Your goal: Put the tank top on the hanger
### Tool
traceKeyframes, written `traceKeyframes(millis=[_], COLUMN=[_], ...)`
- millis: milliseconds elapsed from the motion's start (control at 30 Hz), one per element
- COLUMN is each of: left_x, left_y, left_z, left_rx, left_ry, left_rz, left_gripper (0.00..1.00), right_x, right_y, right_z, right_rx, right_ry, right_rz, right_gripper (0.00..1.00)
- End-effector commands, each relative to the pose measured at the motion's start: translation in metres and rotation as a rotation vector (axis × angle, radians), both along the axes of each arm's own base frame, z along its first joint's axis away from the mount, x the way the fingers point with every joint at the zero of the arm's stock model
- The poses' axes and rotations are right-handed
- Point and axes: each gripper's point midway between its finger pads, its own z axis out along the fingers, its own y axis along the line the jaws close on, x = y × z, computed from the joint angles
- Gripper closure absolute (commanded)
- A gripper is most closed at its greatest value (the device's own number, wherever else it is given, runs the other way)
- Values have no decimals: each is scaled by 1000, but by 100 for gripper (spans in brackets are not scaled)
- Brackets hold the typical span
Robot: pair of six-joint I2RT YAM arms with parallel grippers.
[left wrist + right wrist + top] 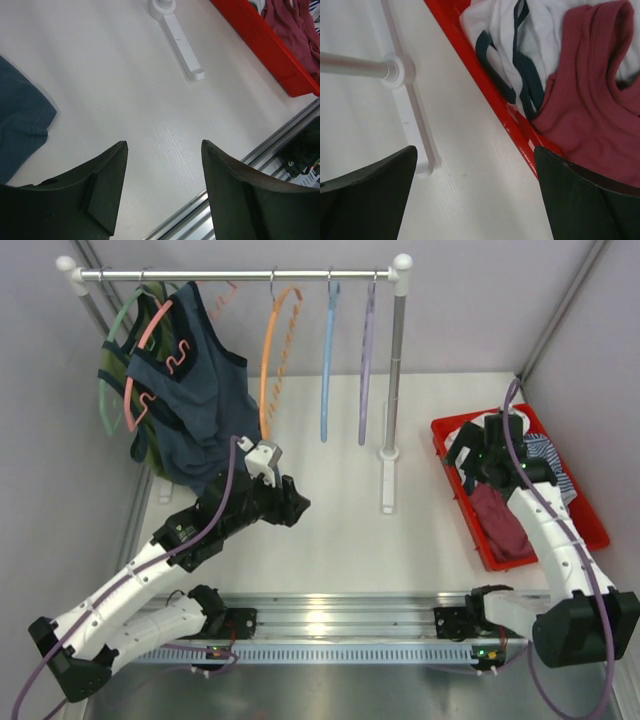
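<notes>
The tank top (590, 110) lies crumpled in the red bin (458, 490) at the right edge of the overhead view, its ribbed maroon cloth partly on top of white garments (540, 30) with dark trim. It looks light, limp and not slippery. It would likely sag and fold from any single pinch, so a strap or the neckline hem, at the upper right of the right wrist view, seems the best hold, since that keeps an opening free for a hanger arm. There is one such top. The right tool (475, 150) hovers over the bin's left wall, released, fingers wide apart and grasping nothing. The hanger (278, 350), the only orange one, hangs bare on the rail (240, 274) at upper centre, well apart from the bin. To its right hang one blue hanger (328, 370) and one lilac hanger (367, 360), both bare. To its left, pink and green hangers carry a dark blue-grey top (195, 410) and some green cloth; their exact number is hard to tell. The left tool (290, 502), centre-left above the bench (350, 540), is likewise released and empty. There are two arms, one bin and one rail.
</notes>
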Motion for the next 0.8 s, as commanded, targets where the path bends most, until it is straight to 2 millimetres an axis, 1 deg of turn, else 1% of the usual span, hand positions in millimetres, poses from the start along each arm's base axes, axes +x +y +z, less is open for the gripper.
traceKeyframes(millis=[0, 33, 67, 100, 133, 167, 233, 267, 300, 333, 367, 400, 467, 500, 567, 600, 633, 667, 733, 767], left_x=[7, 7, 7, 8, 7, 8, 8, 8, 10, 6, 5, 6, 5, 5, 5, 5, 5, 5, 5, 5], left_y=[-13, -13, -13, -15, -16, -16, -18, -18, -20, -25, -26, -28, -30, -31, -31, -31, -31, -30, -28, -27], left_z=[30, 30, 32, 29, 30, 29, 23, 21, 19, 17, 16, 16, 12, 10, 9, 9, 8, 7, 6, 6], left_rx=[-54, -50, -51, -42, -42, -38, -30, -26, -29, -38, -42, -47, -47, -44, -40, -39, -35, -30, -27, -23], left_ry=[-73, -70, -70, -59, -59, -56, -41, -38, -38, -25, -21, -18, -6, 0, 2, 1, 1, 4, 5, 6], left_rz=[-32, -33, -36, -37, -43, -45, -51, -51, -50, -81, -85, -87, -99, -101, -102, -102, -104, -103, -95, -91], left_gripper=[34, 34, 34, 34, 34, 34, 34, 34, 34, 34, 34, 34, 34, 34, 34, 34, 34, 34, 34, 34], right_x=[28, 34, 36, 36, 36, 33, 29, 26, 26, 26, 27, 29, 34, 41, 45, 48, 49, 48, 49, 46], right_y=[-21, -29, -44, -60, -70, -88, -104, -119, -126, -132, -141, -144, -148, -150, -150, -150, -148, -146, -143, -141], right_z=[26, 20, 17, 16, 10, 7, -8, -17, -22, -32, -37, -42, -60, -63, -82, -88, -98, -104, -108, -108], right_rx=[-9, -15, -31, -40, -46, -53, -41, -36, -39, -37, -31, -23, 8, 18, 30, 41, 53, 62, 79, 82], right_ry=[-65, -43, -34, -25, -13, -5, 28, 36, 44, 71, 73, 76, 104, 87, 120, 126, 152, 161, 158, 159], right_rz=[-47, -74, -125, -177, -209, -263, -307, -350, -360, -377, -403, -408, -417, -420, -420, -425, -415, -412, -407, -405], right_gripper=[0, 1, 0, 0, 0, 0, 0, 0, 0, 1, 2, 5, 7, 9, 9, 11, 13, 14, 22, 28])
